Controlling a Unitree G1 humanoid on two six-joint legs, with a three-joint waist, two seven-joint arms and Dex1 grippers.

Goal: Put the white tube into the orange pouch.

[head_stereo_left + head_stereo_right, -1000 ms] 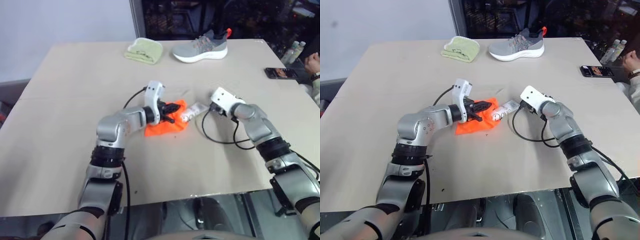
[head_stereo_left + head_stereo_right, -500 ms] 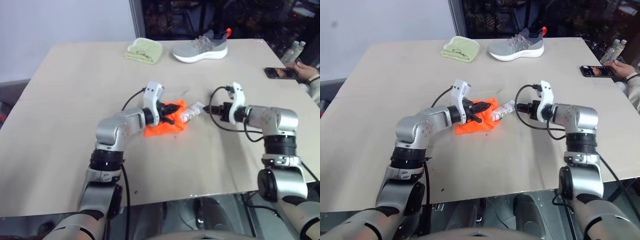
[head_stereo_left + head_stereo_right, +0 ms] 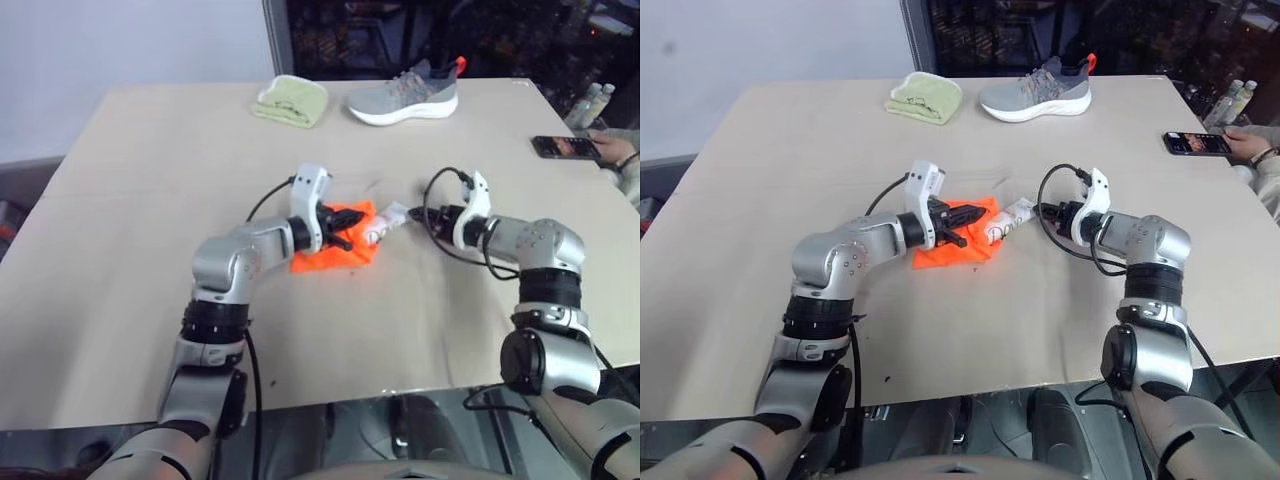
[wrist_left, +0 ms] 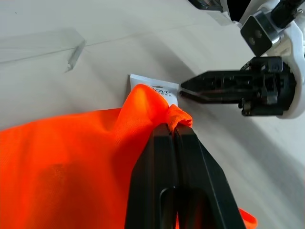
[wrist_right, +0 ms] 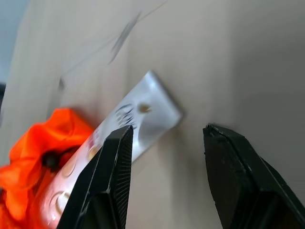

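The orange pouch lies crumpled at the middle of the table. My left gripper is shut on a fold of its fabric, seen bunched at the fingertips in the left wrist view. The white tube lies flat with one end tucked at the pouch's edge and its crimped end pointing toward my right gripper. That gripper is open, level with the table, its two fingers just short of the tube's end and not touching it.
A folded pale green cloth and a grey shoe sit at the far edge of the table. At the right edge a person's hand rests by a phone, with bottles behind.
My right arm has swung its elbow in and rolled the wrist, so the gripper now points sideways at the tube's end. The left gripper and pouch have stayed put.
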